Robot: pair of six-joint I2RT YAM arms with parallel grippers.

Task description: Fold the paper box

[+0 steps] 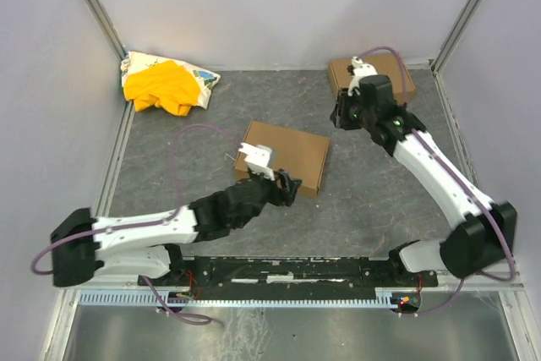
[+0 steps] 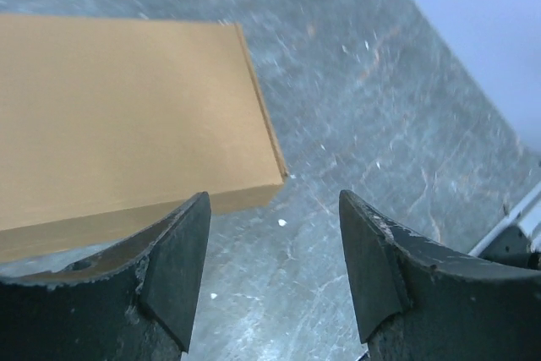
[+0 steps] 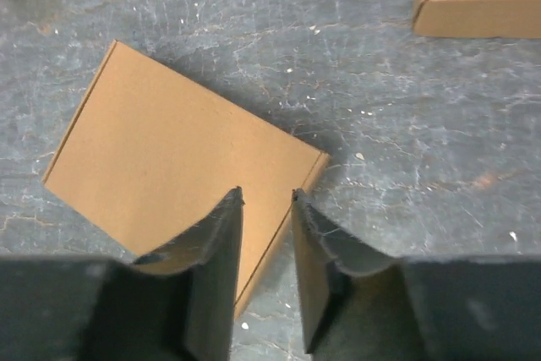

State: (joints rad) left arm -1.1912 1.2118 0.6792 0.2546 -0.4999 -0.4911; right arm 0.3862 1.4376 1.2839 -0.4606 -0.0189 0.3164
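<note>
Yellow-and-white cloth (image 1: 165, 84) lay far-left from above, a second cardboard box (image 1: 385, 67) behind my right gripper (image 1: 342, 114). The paper box (image 1: 283, 155) sat closed mid-table beside my left gripper (image 1: 287, 188). Left wrist: jaws wide, empty, box ahead-left. Right wrist: jaws barely parted, empty, over its edge.

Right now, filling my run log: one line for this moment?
paper box: closed, flat | left claw: open, empty, by its corner | right claw: slightly open, empty
</note>
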